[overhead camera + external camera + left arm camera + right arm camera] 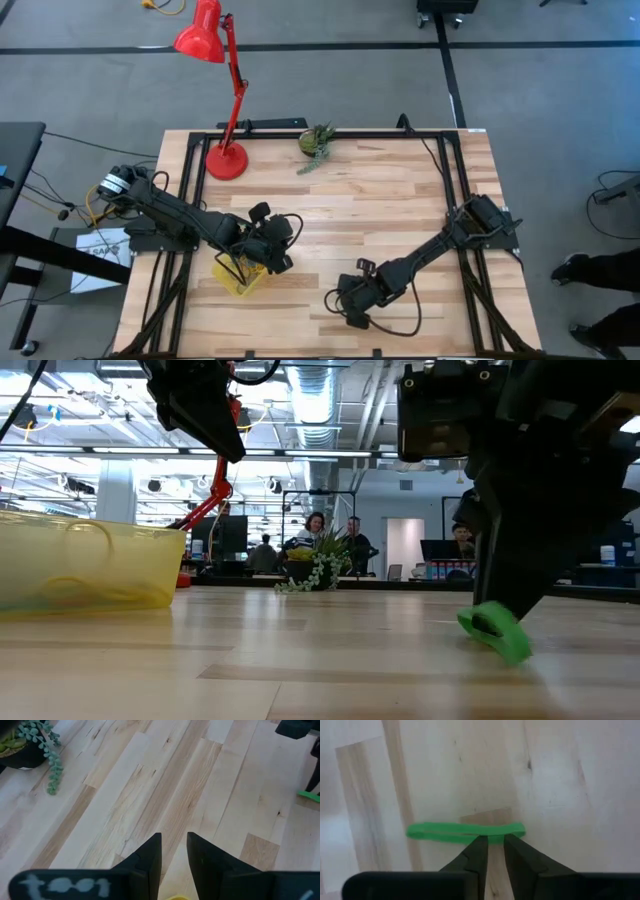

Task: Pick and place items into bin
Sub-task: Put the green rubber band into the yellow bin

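Note:
A green rubber band point(465, 831) lies as a flat loop on the wooden table, right at the tips of my right gripper point(492, 842), which comes down on it from above. The low view shows this band point(495, 632) under the right gripper point(500, 600). The yellow translucent bin point(80, 565) stands near the table's left near corner point(238, 278), with thin loops showing through its wall. My left gripper point(278, 252) hangs above the bin's right edge, its fingers point(150, 855) a narrow gap apart with nothing between them. My right gripper is at the green band, at the middle of its near strand point(492, 838), with the two fingertips slightly apart. The fingers point down and lie across the band. The band sits on the table, with neither end raised.
A red desk lamp stands with its base point(226, 160) at the far left of the table, and a green potted plant point(317, 142) sits at the far edge. Bare wood lies between the two grippers. People show in the room beyond, and a person's foot point(572, 270) is right of the table.

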Controlling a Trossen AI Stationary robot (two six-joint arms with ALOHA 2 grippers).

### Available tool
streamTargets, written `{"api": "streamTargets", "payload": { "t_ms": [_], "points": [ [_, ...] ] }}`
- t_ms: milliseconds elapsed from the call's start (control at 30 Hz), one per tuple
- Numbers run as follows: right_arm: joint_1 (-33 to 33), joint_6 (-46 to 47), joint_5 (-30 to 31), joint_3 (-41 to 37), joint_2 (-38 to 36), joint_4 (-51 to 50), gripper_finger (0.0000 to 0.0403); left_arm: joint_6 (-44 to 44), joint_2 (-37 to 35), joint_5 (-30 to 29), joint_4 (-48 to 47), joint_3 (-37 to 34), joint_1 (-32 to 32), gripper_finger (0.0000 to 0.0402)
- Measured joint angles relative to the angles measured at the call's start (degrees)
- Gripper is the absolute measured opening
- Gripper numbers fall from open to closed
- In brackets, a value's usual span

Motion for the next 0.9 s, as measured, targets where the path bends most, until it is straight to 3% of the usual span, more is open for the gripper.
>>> {"api": "streamTargets", "payload": {
  "t_ms": [767, 900],
  "points": [
    [-2.64, -3.78, -3.01, 0.09, -0.09, -4.84, 0.0068, 0.04, 0.00, 0.00, -0.02, 0.00, 0.00, 0.0082],
    [-3.23, -7.95, -3.77, 0.09, -0.09, -4.91, 0.0068, 0.04, 0.00, 0.00, -0.02, 0.00, 0.00, 0.0082]
  ]
}}
